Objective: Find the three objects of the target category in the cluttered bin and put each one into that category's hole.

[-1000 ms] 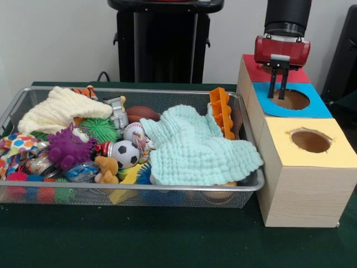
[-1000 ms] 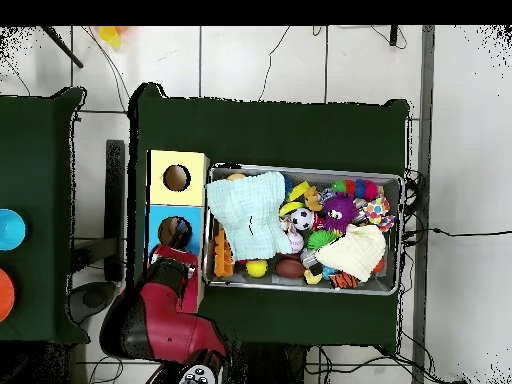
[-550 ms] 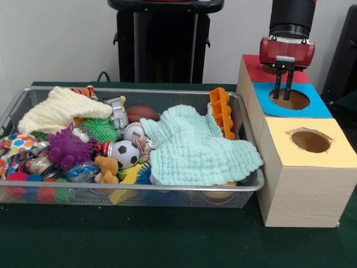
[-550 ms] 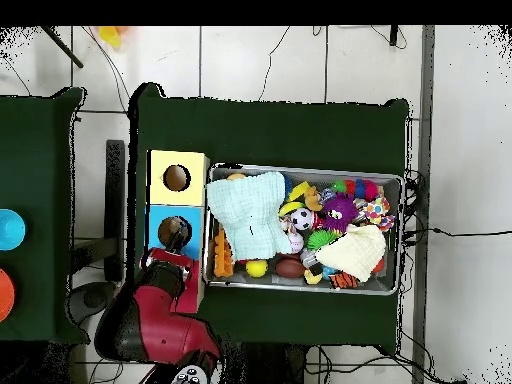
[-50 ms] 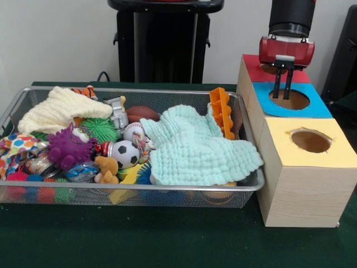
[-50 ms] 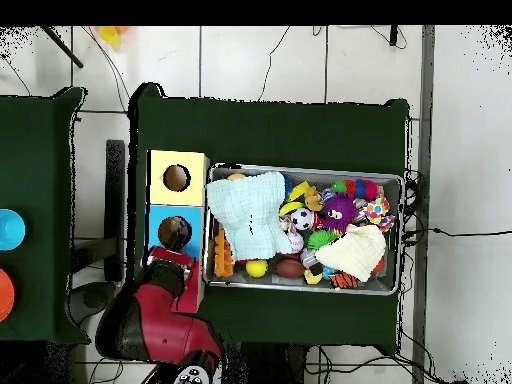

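The gripper (image 5: pixel 281 98) hangs empty, fingers spread, just above the blue hole (image 5: pixel 290 99). The bin (image 5: pixel 134 191) of toys lies well to its side. To search well, it should lift the mint cloth (image 5: pixel 198 151) first, since this may hide targets.

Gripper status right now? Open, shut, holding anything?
Gripper: open and empty, fingers apart, hanging over the blue box's hole.

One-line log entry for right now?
gripper: open, empty | above: blue box hole | bin: cluttered
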You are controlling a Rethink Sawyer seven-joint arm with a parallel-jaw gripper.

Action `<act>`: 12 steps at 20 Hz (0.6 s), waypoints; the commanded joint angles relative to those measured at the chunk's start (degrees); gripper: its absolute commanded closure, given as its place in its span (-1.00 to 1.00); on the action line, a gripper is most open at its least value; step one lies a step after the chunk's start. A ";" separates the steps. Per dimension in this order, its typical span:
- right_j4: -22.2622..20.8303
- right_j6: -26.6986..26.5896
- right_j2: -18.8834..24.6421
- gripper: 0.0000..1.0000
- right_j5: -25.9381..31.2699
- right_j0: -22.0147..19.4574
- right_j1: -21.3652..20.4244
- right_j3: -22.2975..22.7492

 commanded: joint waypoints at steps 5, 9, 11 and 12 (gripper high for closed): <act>-4.64 10.36 2.32 1.00 3.38 -6.25 -3.21 -1.64; -7.65 9.29 2.56 1.00 4.12 -9.12 -4.39 -1.95; -9.34 8.75 2.76 1.00 4.48 -10.71 -4.82 -2.36; -10.16 8.50 2.94 1.00 4.73 -11.47 -5.05 -2.61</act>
